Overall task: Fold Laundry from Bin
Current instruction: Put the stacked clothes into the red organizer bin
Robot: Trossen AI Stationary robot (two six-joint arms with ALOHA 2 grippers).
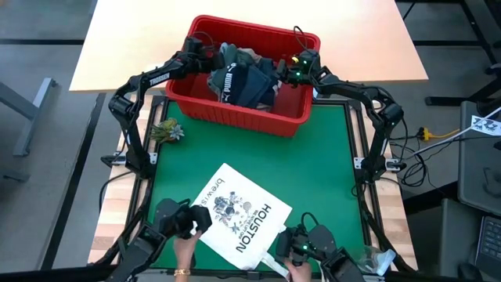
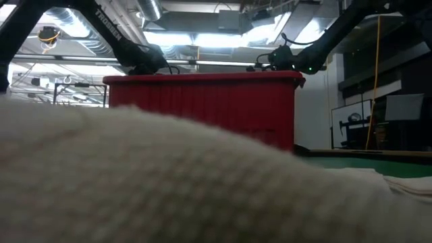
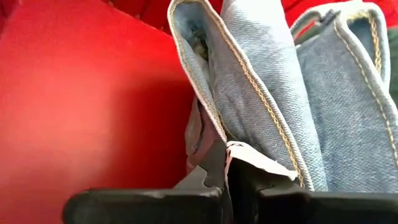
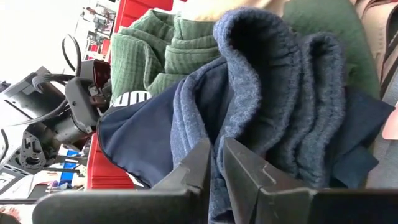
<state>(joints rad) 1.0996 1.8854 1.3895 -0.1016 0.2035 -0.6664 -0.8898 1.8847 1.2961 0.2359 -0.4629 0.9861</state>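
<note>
**Both end effectors down in the bin, each nipping cloth**

Left end effector [image 3: 227, 163]: inside the red bin [image 1: 235, 116] at its left end, fingers pressed together w/ a thin edge of the light blue jeans [image 3: 273, 93] pinched between them. Denim folds rise right in front of the tips; the bin's red wall sits just beside them on one side.

Laundry pile [image 1: 244, 78]: fills the bin between the two end effectors. Navy shorts [image 1: 239, 84] w/ white lettering lie on top, about midway btwn them.

Right end effector [image 4: 214, 163]: at the bin's right end, fingers nearly together, a fold of navy fleece-like cloth [image 4: 280, 99] caught in the narrow gap. Green knit garment [image 4: 158, 53] lies just beyond that, further toward the left arm, which shows past the pile in the right wrist view.

Elsewhere: bin stands at the far edge of the green surface [image 1: 329, 172]. White HOUSTON tote [image 1: 239, 215] lies flat on the near side, well apart from both end effectors. Small plant sprig [image 1: 167, 130] lies near the bin's left front corner. Low view mostly blocked by pale cloth close up.
</note>
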